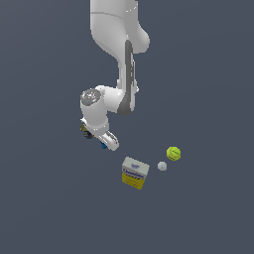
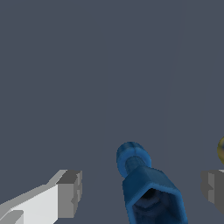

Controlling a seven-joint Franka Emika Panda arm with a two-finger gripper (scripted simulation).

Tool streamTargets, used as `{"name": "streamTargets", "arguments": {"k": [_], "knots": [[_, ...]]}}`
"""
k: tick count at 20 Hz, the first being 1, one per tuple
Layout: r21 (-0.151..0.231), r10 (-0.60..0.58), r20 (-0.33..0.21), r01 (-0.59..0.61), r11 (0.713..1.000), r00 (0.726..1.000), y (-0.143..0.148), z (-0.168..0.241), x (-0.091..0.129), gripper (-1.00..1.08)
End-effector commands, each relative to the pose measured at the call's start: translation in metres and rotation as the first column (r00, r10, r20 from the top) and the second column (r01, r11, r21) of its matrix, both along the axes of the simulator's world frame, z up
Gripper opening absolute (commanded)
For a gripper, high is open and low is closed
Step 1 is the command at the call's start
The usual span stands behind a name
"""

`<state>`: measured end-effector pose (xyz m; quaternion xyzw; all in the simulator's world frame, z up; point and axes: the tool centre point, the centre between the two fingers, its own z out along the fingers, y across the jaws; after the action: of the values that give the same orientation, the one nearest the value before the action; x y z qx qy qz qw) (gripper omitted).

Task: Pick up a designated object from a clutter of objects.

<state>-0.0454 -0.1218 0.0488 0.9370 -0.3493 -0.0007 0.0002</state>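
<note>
My gripper [image 2: 141, 190] is spread wide, one finger [image 2: 69, 192] on each side of the blue piece [image 2: 148, 186], neither touching. It sits under my wrist, left of the box [image 1: 135, 173]. It looks light, rigid and slick, so I judge its wide, flat-sided end the best hold.

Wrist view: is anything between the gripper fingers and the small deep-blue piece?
Nothing visible. The small deep-blue piece sits in the open gap between the two grey fingers of the gripper, with bare floor on both sides.
</note>
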Motion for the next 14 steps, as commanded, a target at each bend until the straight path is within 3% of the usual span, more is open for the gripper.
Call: {"name": "streamTargets", "arguments": {"k": [1, 3, 4, 14], "knots": [[0.000, 0.000, 0.001, 0.000, 1.000, 1.000, 0.0000, -0.0051, 0.0005, 1.00], [0.000, 0.000, 0.001, 0.000, 1.000, 1.000, 0.0000, -0.0061, 0.0005, 1.00], [0.000, 0.000, 0.001, 0.000, 1.000, 1.000, 0.0000, -0.0061, 0.0005, -1.00], [-0.001, -0.001, 0.011, 0.001, 1.000, 1.000, -0.0004, -0.0015, 0.0037, -1.00]]}}
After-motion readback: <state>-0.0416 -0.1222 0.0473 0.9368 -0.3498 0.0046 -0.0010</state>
